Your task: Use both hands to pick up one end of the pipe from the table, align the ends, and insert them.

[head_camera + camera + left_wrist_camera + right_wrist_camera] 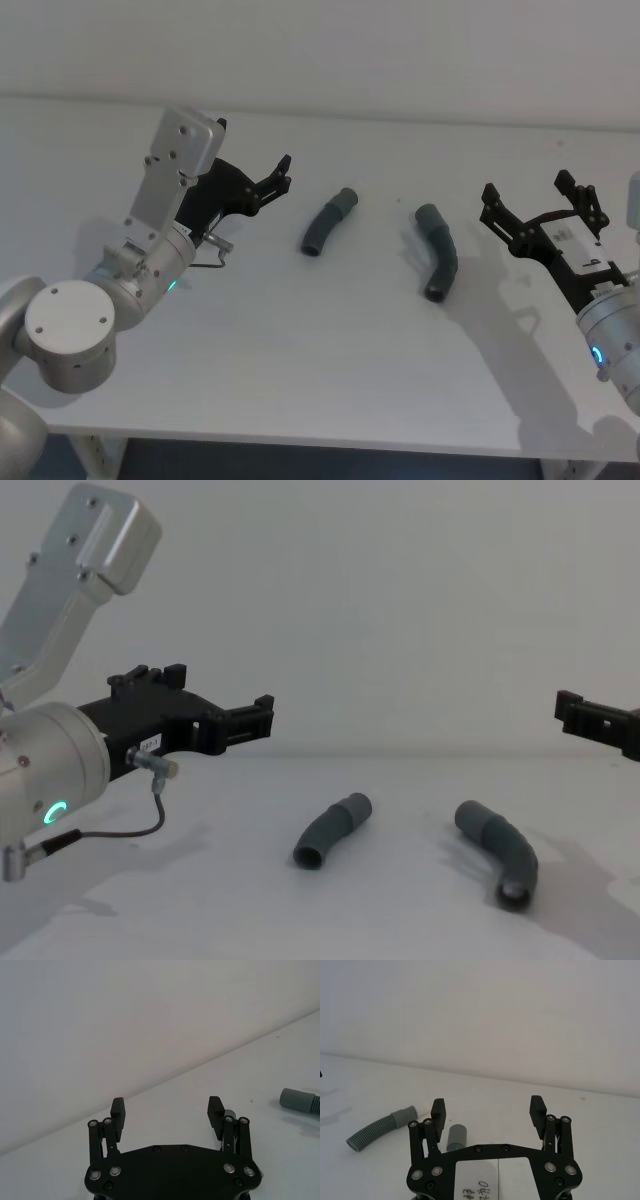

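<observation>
1. Hovering above the table [300, 350] in the head view, the left gripper [283, 173] sits at 9 o'clock from the left pipe piece [328, 222]. Its claw is released, with the fingers spread wide, nothing between them, and the tips aimed toward 1 o'clock.
2. The right gripper [527, 188] hangs at 3 o'clock from the right pipe piece [440, 252]. It is also released and empty, with its tips pointing toward 10 o'clock.
3. The left pipe piece lies flat on the table, clear of both grippers. Its smooth cuff is at 1 o'clock, and the ribbed body bends down to an open mouth at 7 o'clock.
4. The right pipe piece also lies flat and untouched. Its cuff is at 11 o'clock and its dark open mouth at 6 o'clock.
5. The two pieces are well apart, the right one at 3 o'clock from the left one, and their cuff ends are the ends nearest each other.
6. In the chest view, both grippers are held above the level of the pieces [332, 830] [500, 848].
</observation>
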Motion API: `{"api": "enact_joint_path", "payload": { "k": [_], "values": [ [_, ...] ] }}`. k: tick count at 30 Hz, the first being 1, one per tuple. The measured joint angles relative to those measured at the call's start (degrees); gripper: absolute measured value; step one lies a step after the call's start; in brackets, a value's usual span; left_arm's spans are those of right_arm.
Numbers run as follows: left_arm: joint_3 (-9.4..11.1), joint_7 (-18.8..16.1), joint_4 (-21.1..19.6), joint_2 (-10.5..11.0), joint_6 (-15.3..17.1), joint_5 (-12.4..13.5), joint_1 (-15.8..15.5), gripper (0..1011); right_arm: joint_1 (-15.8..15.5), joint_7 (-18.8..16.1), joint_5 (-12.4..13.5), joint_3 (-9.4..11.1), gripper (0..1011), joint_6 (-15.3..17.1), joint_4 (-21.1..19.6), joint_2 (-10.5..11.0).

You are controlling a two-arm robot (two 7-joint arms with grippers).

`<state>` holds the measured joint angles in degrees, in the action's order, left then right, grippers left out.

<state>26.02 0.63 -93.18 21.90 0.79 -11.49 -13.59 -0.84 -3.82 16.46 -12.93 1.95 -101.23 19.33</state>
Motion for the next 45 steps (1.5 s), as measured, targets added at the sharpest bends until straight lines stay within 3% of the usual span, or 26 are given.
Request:
{"api": "enact_joint_path", "payload": {
  "k": [34, 42, 45],
  "values": [
    [0.0, 0.0, 0.0, -0.1, 0.1, 0.0, -0.1, 1000, 0.0, 0.0, 0.0, 0.0, 1001, 0.0, 0.0, 0.0],
    [0.2, 0.8, -0.1, -1.6, 4.5, -1.0, -2.0, 1000, 0.0, 0.0, 0.0, 0.0, 1001, 0.0, 0.0, 0.0],
    [0.3, 1.5, -0.2, -2.3, 7.7, -1.8, -3.3, 1000, 0.0, 0.0, 0.0, 0.0, 1001, 0.0, 0.0, 0.0]
  ]
}}
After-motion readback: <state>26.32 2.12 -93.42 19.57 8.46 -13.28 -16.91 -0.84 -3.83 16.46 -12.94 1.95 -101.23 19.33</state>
